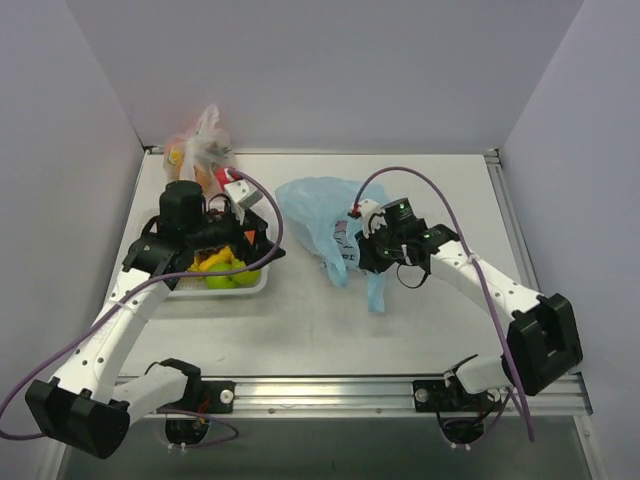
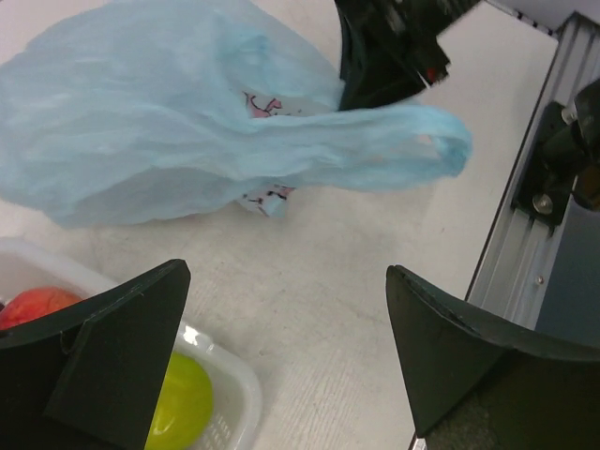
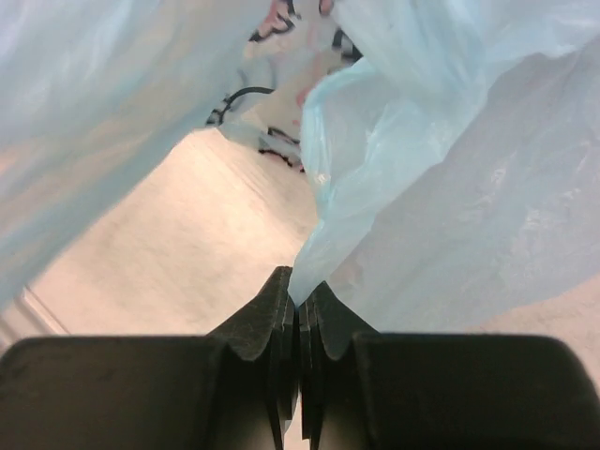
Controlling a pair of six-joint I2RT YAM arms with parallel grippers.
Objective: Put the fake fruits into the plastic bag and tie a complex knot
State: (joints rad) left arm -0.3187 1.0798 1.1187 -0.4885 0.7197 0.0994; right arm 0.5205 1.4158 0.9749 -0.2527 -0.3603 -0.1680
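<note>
The plastic bag [image 1: 318,212] is lying crumpled on the table [image 1: 330,325], a little right of centre in the overhead view, its light-blue film spreading toward the upper middle and one loop handle [image 1: 376,290] trailing down toward the lower edge. The right gripper [image 1: 362,242] is sitting at the bag's right side. In the right wrist view its fingers [image 3: 281,314] are pressing flat together at the bottom centre of the frame, pinching a fold of the bag [image 3: 450,187] between their tips – the film is rising from that pinch and filling the upper right, with a patch of pink and black print showing at the top.

The left gripper [image 1: 222,245] is hovering over the white tray [image 1: 258,286] in the left half of the overhead view, its jaws standing wide apart and holding nothing. In the left wrist view the two dark fingers [image 2: 112,356] are framing the lower corners, with bare table between them. The fake fruits [image 1: 225,272] are sitting in the tray: a green apple [image 2: 183,405] at the bottom left and a red piece [image 2: 37,305] at the left edge. The bag [image 2: 159,131] is stretching across the top of that view, and its loop handle [image 2: 417,150] is reaching to the right, lifted off the table.

A clear bag [image 1: 203,148] of orange and red fruits is standing at the upper left, behind the tray.
</note>
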